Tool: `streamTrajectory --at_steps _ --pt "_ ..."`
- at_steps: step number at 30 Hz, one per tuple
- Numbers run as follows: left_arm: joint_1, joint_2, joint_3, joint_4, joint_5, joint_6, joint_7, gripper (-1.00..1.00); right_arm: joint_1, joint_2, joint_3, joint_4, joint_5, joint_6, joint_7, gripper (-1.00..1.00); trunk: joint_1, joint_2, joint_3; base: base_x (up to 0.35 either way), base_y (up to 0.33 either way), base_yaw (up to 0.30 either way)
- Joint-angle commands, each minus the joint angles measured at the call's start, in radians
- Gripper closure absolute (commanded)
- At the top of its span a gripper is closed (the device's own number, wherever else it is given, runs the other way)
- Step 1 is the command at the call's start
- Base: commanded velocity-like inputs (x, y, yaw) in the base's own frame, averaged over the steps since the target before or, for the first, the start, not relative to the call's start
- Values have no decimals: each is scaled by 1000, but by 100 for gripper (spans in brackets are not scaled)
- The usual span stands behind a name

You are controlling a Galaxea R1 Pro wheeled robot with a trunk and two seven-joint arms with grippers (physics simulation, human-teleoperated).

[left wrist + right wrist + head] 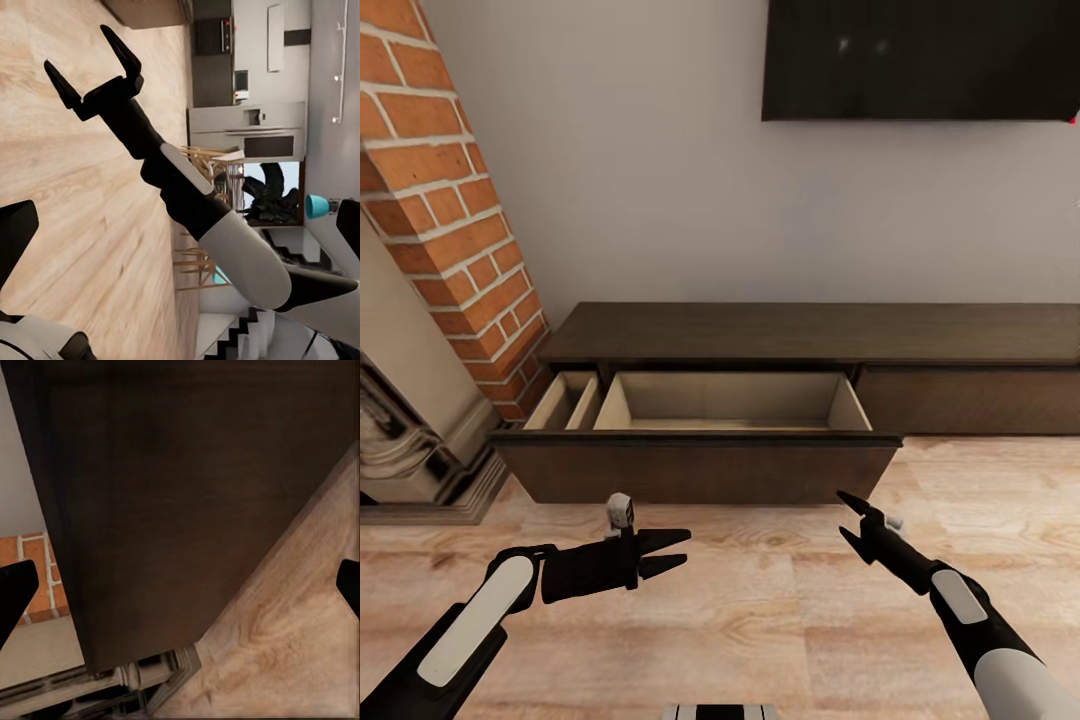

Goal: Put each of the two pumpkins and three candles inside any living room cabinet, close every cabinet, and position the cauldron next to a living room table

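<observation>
The cabinet (810, 332) is a long, low dark-brown unit against the wall. Its left drawer front (700, 470) is pulled out toward me. The pale beige interior (730, 395) has a narrow compartment (565, 400) beside a wide one, and both look empty. My left gripper (686, 548) hangs open over the floor just in front of the drawer, pointing right. My right gripper (841, 512) is open too, its tips angled toward the drawer front's right end; the left wrist view shows it (75, 46) spread wide. The pumpkins, candles and cauldron are out of view.
A brick fireplace column (450, 220) with a stone base (410, 440) stands close to the drawer's left end. A dark screen (920, 60) hangs on the wall above. Wood floor (760, 620) stretches between me and the cabinet. The cabinet's right section (970, 400) is closed.
</observation>
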Motion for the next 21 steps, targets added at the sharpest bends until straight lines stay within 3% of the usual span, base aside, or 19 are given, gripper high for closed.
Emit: streamTrajectory --at_steps 1,16,21 --pt "-1 0 -1 0 -6 0 -7 -100 -1 0 -3 0 -1 8 -2 -100 -1 0 3 0 0 0" --pt "-16 0 -2 4 -7 0 -1 -100 -1 0 4 -8 2 57 -13 -100 -7 3 61 -4 0 0" --pt "-17 -3 -2 8 -12 0 0 -100 -1 -1 73 -11 3 76 -15 -100 -10 5 81 0 0 0"
